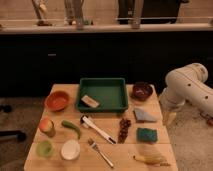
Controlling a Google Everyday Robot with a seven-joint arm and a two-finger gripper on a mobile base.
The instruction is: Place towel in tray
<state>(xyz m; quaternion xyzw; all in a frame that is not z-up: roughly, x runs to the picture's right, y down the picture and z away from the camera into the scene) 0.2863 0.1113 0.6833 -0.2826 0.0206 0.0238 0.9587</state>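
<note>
Towel (144, 115) on desk (122, 154), right of centre, lower right of tray (110, 95); claw (170, 118) released, hanging just beyond desk's right edge, near towel.

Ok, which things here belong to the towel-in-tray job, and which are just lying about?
Job: towel; green tray; gripper, at the right edge of the table.
Lying about: tan block, orange bowl, maroon bowl, sponge, grapes, banana, fork.
</note>
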